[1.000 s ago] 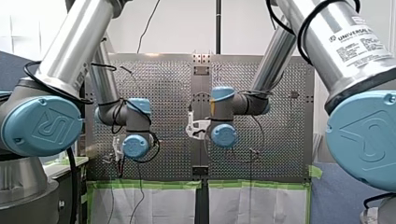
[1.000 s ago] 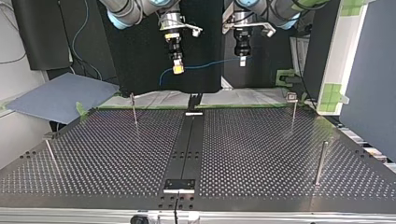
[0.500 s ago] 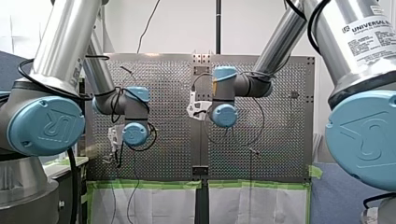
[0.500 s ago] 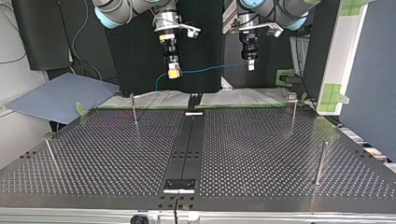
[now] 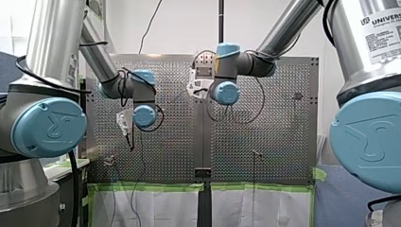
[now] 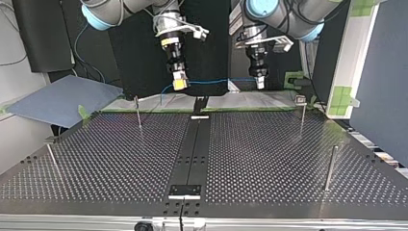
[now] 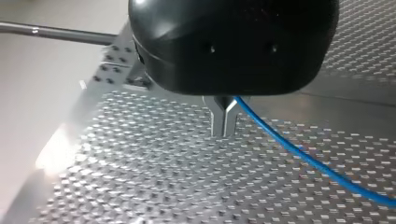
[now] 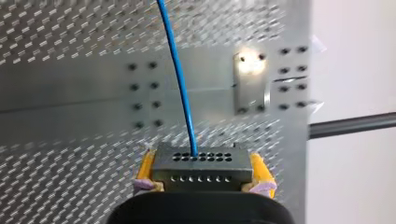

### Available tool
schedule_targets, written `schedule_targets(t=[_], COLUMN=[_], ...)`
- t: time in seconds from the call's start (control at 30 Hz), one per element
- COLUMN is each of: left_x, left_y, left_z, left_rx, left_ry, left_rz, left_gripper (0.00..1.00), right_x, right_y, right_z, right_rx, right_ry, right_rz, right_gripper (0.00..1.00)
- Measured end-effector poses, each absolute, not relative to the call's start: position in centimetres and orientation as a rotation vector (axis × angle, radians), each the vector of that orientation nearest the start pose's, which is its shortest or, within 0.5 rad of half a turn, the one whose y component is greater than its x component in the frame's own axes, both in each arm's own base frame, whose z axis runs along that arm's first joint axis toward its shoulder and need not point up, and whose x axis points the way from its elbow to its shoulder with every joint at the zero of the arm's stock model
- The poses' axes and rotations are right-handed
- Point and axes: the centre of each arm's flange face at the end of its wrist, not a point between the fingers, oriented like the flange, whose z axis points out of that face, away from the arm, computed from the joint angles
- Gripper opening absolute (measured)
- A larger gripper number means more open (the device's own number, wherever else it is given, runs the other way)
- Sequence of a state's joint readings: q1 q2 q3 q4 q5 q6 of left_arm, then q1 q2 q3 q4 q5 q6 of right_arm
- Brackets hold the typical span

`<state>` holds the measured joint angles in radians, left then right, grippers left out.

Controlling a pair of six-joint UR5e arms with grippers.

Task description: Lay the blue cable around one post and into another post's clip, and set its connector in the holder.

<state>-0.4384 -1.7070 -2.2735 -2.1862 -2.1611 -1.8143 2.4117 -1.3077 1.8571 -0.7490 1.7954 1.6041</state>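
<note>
1. I am judging this to be the carrying step. The blue cable [image 6: 216, 81] is hanging in the air between my two arms, above the far part of the tabletop [image 6: 260, 159] in the top view. It is touching no post.
2. My right end effector [image 6: 179, 83] is pinching the cable's connector [image 8: 201, 165] between its yellow pads [image 8: 145, 169]. The connector is a dark block with rows of small holes. The cable is leaving the middle of the block and running on ahead of it.
3. My left end effector [image 7: 224, 122] is showing its metal fingers [image 7: 218, 116] pressed together on the cable. The cable is trailing off to one side from the tips, and nothing else is touching them.
4. Thin posts are standing well apart on the tabletop. A plain post [image 6: 138, 113] is standing near the far edge at the top view's left. A capped post [image 6: 302, 115] is standing near the far edge at its right. Its small head may be the clip, but I cannot tell.
5. The next move, as I judge it, is calling for both arms to come down together. The span needs to stay taut and be led around one post before it goes to the clip. I cannot tell which fitting is the holder.
</note>
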Motion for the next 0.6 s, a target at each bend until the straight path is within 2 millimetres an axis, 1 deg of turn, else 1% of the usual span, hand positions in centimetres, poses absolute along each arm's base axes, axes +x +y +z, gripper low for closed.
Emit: schedule_targets(t=[0.2,0.33,0.43,0.53,0.6], left_x=[35.3,36.0,36.3,36.6,36.7], left_y=[-24.2,-23.6,-23.1,-22.8,-22.6], left_z=[23.8,26.0,27.8,29.4,30.6], left_rx=[-0.391,-0.428,-0.46,-0.486,-0.501], left_ry=[1.384,1.352,1.325,1.301,1.284], left_rz=[-0.127,-0.111,-0.099,-0.101,-0.108], left_gripper=[0.0,0.0,0.0,0.0,0.0], right_x=[49.4,49.3,49.2,49.3,49.4], right_y=[-29.1,-29.0,-28.8,-28.9,-28.9], right_z=[33.9,37.5,39.7,41.2,41.8], right_rx=[1.397,1.358,1.337,1.324,1.32], right_ry=[-0.793,-0.775,-0.764,-0.753,-0.743], right_rz=[1.874,1.904,1.922,1.937,1.947], right_gripper=[0.0,0.0,0.0,0.0,0.0])
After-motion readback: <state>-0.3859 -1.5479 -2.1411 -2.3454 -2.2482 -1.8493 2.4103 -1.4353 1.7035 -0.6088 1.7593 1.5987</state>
